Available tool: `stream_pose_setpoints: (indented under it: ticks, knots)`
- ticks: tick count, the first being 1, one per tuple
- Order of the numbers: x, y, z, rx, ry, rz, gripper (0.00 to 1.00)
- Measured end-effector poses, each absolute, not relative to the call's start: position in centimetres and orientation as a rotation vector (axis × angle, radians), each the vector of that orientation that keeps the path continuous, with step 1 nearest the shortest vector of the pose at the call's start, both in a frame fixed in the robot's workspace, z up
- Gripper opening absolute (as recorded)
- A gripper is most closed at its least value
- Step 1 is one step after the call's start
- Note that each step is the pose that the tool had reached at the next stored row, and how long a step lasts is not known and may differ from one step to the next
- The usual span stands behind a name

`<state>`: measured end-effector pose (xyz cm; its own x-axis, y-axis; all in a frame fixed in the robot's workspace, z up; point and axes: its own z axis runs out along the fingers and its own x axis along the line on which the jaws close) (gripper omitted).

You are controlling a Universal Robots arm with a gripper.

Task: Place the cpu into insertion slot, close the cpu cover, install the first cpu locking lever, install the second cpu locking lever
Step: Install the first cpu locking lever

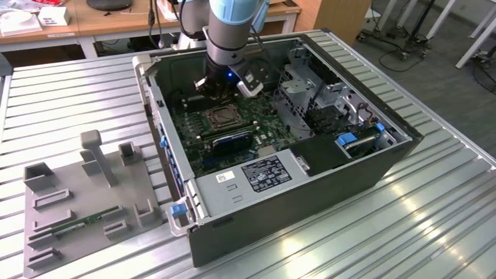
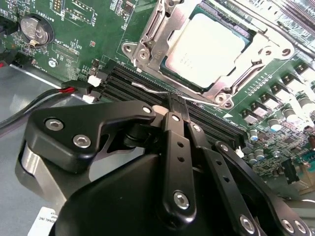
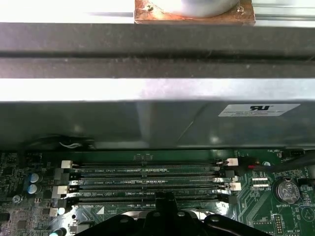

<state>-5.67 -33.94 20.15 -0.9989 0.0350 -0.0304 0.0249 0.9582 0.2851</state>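
The cpu (image 2: pixel 206 49) lies flat in the insertion slot (image 1: pixel 219 118), its pale metal face showing through the window of the cpu cover (image 2: pixel 147 46), which is down around it. The chip looks light, stiff and fragile underneath, best touched only at its edges. The cover is thin, rigid sheet metal. A locking lever (image 2: pixel 152 90), a slim, springy-looking wire rod, runs along the cover's near edge and would best be taken at its free end. The claw (image 2: pixel 178 104) has its fingers pressed together, tips right at that rod. They do not pinch it. Around them are the green motherboard (image 2: pixel 74 29) and black memory slots (image 3: pixel 147 182), inside the open computer case (image 1: pixel 310 203) on the table (image 1: pixel 434 221).
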Motion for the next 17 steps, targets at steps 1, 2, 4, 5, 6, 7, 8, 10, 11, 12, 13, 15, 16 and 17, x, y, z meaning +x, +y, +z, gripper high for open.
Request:
stream_pose_setpoints:
  ticks: [1,2,4,5,6,7,8,10,11,12,13,15,16,17]
  knots:
    - [-5.67,-33.94,20.14,0.047,3.074,0.447,0.11]
    - [-5.64,-33.93,20.09,0.047,3.073,0.447,0.11]
    - [-5.56,-33.94,19.99,0.047,3.074,0.447,0.11]
    - [-5.52,-33.94,19.93,0.047,3.074,0.447,0.11]
    - [-5.47,-33.94,19.87,0.047,3.074,0.447,0.11]
    - [-5.41,-33.94,19.81,0.047,3.074,0.447,0.11]
    - [-5.36,-33.94,19.76,0.047,3.074,0.447,0.11]
    - [-5.25,-33.94,19.65,0.047,3.074,0.447,0.11]
    - [-5.22,-33.94,19.59,0.047,3.074,0.447,0.11]
    - [-5.21,-33.94,19.54,0.047,3.074,0.447,0.11]
    - [-5.2,-33.94,19.47,0.047,3.074,0.446,0.11]
    - [-5.18,-33.93,19.36,0.047,3.074,0.444,0.11]
    - [-5.18,-33.92,19.33,0.047,3.074,0.443,0.11]
    - [-5.18,-33.93,19.33,0.047,3.074,0.443,0.11]
